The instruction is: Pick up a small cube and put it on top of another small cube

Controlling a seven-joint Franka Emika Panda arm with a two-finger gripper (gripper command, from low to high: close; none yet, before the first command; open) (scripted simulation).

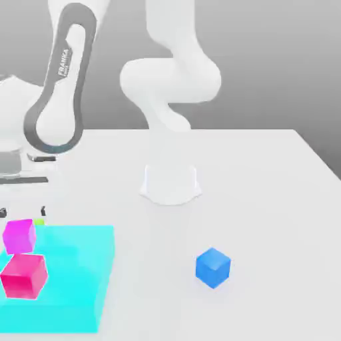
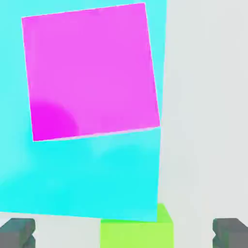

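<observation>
In the exterior view, I had the arm (image 1: 58, 86) bent low over the view's left side of the white table (image 1: 266, 193), with the end effector (image 1: 24, 212) down near the far edge of a flat cyan block (image 1: 73, 280). Its two dark fingertips (image 1: 43, 210) showed just above that edge. The green cube (image 1: 40, 222) was a small sliver on the table between them, right against the cyan block's far edge and just behind the magenta cube (image 1: 18, 235). The magenta cube sat on the cyan block near that edge, and a larger pink-red cube (image 1: 24, 275) sat on the same block closer to the camera, just beside the magenta one. The blue cube (image 1: 213, 267) stood alone on the bare table, well apart toward the view's right, with nothing around it. The robot's white base (image 1: 170, 183) rose behind, between the two groups.

In the hand view, I saw the end effector (image 2: 124, 232) spread wide, a grey fingertip (image 2: 17, 231) at each side, holding nothing. The green cube (image 2: 136, 231) lay between the fingertips, apart from both, touching the cyan block (image 2: 97, 179). The magenta cube (image 2: 92, 71) sat on the cyan block just beyond, crowding that side of the green cube. The table (image 2: 208, 106) ran bare alongside.
</observation>
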